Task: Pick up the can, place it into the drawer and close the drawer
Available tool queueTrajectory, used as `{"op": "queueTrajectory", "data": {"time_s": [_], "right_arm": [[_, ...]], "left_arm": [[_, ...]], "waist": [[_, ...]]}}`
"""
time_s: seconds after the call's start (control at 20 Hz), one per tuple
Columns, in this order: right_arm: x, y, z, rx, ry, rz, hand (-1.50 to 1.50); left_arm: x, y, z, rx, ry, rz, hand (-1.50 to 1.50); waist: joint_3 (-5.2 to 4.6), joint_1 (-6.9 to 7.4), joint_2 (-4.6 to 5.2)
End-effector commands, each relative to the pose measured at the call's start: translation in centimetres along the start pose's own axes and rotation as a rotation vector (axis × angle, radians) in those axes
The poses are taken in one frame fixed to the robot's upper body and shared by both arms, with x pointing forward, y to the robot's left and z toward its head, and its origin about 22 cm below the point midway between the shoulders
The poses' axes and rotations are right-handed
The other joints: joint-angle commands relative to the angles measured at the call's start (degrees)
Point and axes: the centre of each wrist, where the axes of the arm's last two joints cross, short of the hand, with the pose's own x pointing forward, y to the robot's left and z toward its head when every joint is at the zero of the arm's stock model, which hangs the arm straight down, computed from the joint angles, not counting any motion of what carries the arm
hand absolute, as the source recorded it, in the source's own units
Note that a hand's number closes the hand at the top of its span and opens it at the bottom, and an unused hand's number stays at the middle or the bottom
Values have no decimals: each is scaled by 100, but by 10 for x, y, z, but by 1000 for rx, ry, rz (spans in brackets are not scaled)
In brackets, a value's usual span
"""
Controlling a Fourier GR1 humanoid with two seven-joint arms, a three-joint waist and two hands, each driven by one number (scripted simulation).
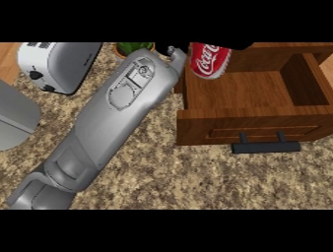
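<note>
A red Coca-Cola can (210, 61) hangs tilted over the back left corner of the open wooden drawer (264, 126). My left hand (238, 46) is at the top edge of the view, curled round the can's upper end and mostly cut off. Its grey forearm (118, 108) runs diagonally up from the lower left. Nothing lies in the part of the drawer that shows, and its black handle (266, 146) faces me. My right hand does not show.
A silver toaster (56, 64) stands at the top left, with a green plant (134, 47) behind the forearm. A large rounded grey shape (2, 115) fills the left edge. Speckled counter (198, 177) lies in front of the drawer.
</note>
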Motion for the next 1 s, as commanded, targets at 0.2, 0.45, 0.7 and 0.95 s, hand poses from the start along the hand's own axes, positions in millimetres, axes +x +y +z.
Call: {"op": "queueTrajectory", "data": {"time_s": [0.2,0.45,0.7,0.95], "right_arm": [[-5,-1,-16,13,-20,-3,-150],[-15,2,-10,3,13,-23,-150],[9,20,-19,36,-35,-10,-150],[-5,4,-20,44,-13,-12,-150]], "left_arm": [[10,-18,-21,6,27,-62,150],[-5,-23,-17,4,37,-65,150],[-9,-25,-23,11,62,-94,150],[-21,-22,-26,8,37,-138,150]], "waist": [[5,-102,36],[4,-100,21],[4,-217,57],[9,-251,75]]}}
